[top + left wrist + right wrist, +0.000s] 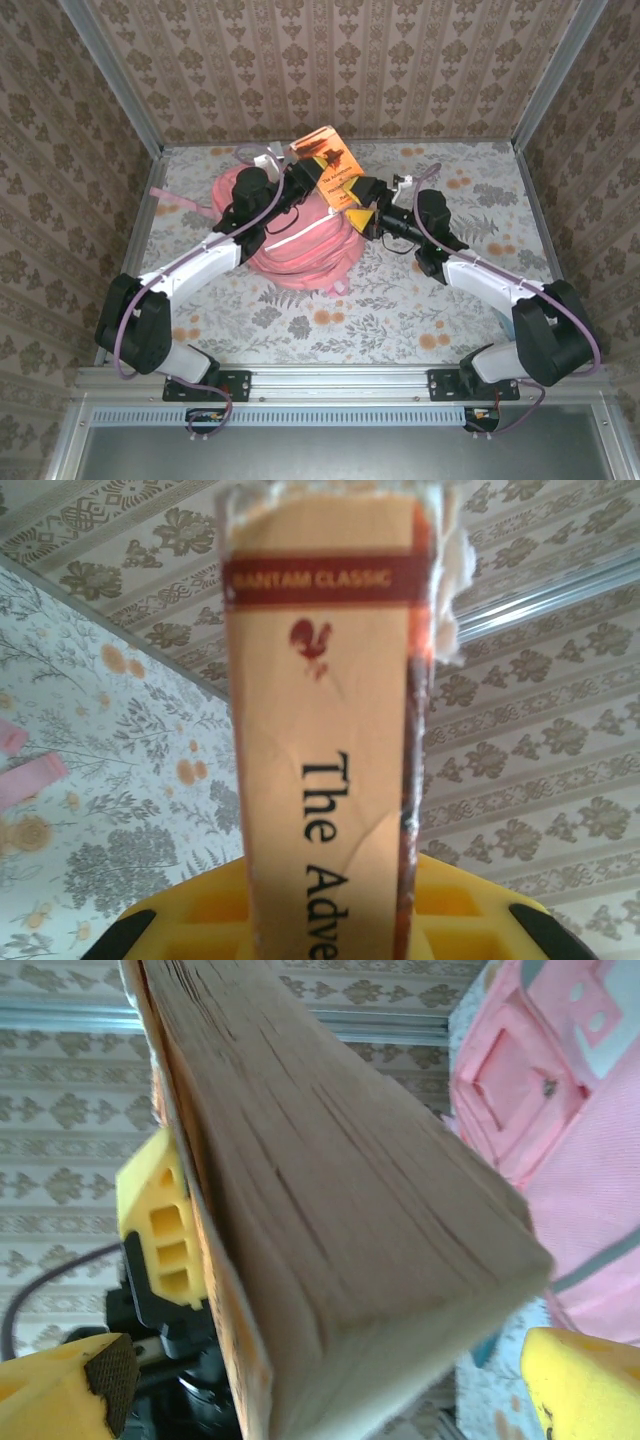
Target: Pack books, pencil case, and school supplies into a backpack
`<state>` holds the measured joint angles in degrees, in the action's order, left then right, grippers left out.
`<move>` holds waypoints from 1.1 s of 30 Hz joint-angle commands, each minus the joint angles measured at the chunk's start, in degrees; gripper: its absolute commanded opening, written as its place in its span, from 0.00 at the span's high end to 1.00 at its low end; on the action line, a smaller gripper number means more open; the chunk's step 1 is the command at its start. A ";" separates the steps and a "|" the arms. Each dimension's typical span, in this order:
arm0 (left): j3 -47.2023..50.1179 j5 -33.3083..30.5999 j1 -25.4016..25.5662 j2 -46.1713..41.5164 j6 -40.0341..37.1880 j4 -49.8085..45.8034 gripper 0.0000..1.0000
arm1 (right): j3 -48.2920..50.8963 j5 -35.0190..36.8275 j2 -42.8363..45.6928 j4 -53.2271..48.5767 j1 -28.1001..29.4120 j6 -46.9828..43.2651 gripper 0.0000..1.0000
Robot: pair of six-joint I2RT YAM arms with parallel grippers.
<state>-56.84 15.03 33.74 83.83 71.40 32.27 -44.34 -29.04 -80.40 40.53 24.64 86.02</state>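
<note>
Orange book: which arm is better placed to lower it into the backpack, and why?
Left. The left gripper is shut on the book above the pink backpack. The right gripper stands open around its page edge, gripping nothing.

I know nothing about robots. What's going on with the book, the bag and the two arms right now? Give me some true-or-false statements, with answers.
1. The jaws of the left arm grip the orange paperback book. True.
2. The book lies flat on the table. False: it is held up off the table, above the pink fabric backpack.
3. The jaws of the right arm stand open, one on either side of the book's page edge. True.
4. The backpack is blue. False: it is pink.
5. The book's spine reads "Bantam Classic". True.
</note>
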 commanded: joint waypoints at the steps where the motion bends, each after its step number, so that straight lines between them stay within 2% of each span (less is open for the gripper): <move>1: 0.67 -2.53 0.45 0.54 4.22 6.59 0.87 | -1.78 3.13 -2.46 6.29 0.23 6.84 0.00; 5: 1.27 -3.10 0.54 1.14 5.63 6.75 0.87 | -1.13 3.35 -3.83 9.57 0.23 9.48 0.04; 9: 1.72 -3.73 0.69 1.34 6.62 6.61 0.87 | -0.40 4.31 -3.73 11.25 0.23 10.08 0.13; 12: 2.55 -4.95 0.71 1.33 7.61 6.39 0.88 | -0.06 4.56 -3.66 12.09 0.23 10.21 0.28; 17: 3.23 -5.53 0.71 1.42 8.06 6.40 0.88 | 0.87 5.13 -3.51 12.58 0.32 10.23 0.46; 20: 3.62 -5.79 0.74 1.16 7.85 6.15 0.86 | 1.02 5.07 -3.29 12.02 0.32 9.30 0.62; 22: 3.96 -6.21 0.80 0.77 7.51 5.53 0.79 | 0.51 4.52 -3.01 9.46 0.32 7.47 0.74; 25: 4.83 -6.93 0.65 -0.40 6.46 3.08 0.66 | -0.37 4.08 -2.11 3.71 0.31 3.44 0.84; 28: 6.20 -7.55 0.09 -2.53 4.22 -1.11 0.41 | -1.54 4.69 -0.30 -4.32 0.06 -2.78 0.87; 33: 9.14 -8.08 -2.18 -8.42 -1.74 -13.46 0.12 | -5.02 7.57 4.81 -23.00 -0.81 -17.77 0.89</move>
<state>-48.73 8.36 32.99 80.05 74.32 25.69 -45.50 -24.14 -80.03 28.08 24.51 79.31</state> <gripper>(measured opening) 0.855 0.207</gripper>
